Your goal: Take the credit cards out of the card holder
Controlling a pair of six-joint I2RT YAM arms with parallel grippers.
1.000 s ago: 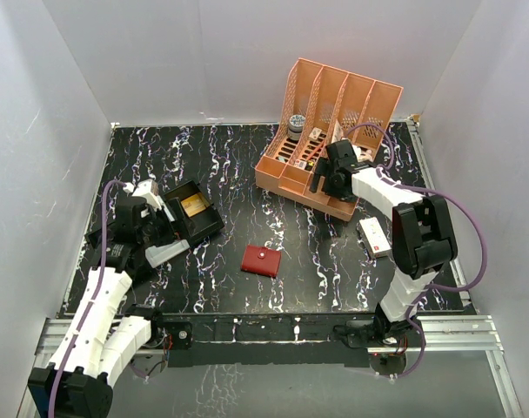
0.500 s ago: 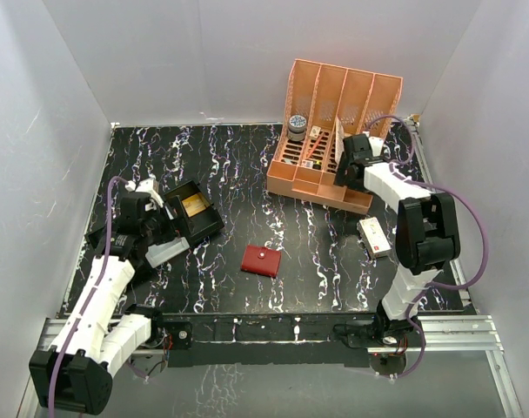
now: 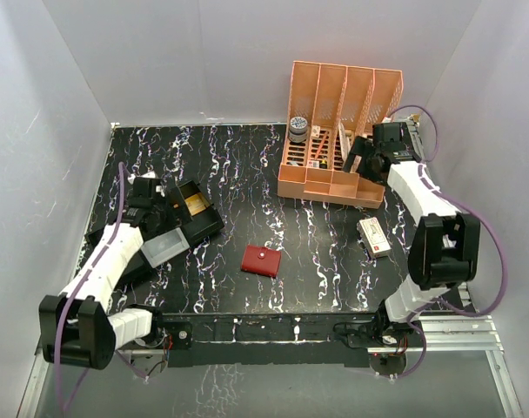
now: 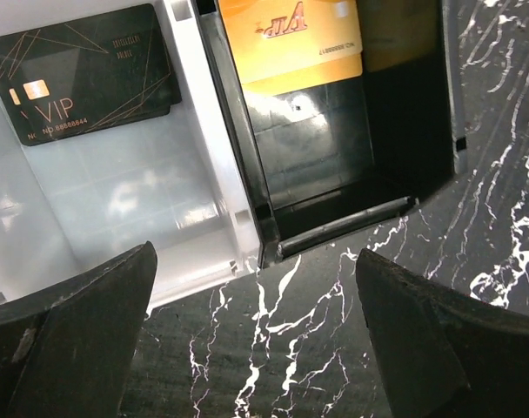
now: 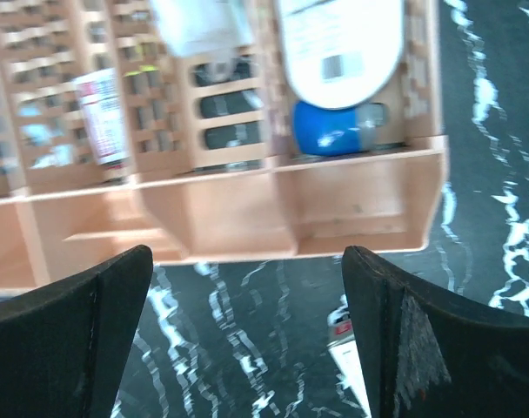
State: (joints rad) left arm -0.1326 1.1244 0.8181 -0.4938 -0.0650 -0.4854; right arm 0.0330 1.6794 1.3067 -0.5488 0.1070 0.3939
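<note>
The left gripper (image 4: 254,261) hangs with its jaws spread wide over the near edge of the black tray (image 4: 325,157), where an orange credit card (image 4: 291,35) lies in one compartment. The right gripper (image 5: 247,252), also wide apart and empty, faces the orange rack (image 5: 221,218). The red card holder (image 3: 261,260) lies folded on the table (image 3: 230,165), well apart from both

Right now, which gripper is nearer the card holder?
Left. Left gripper over the black tray, left of the card holder; right gripper farther back at the orange rack.
</note>
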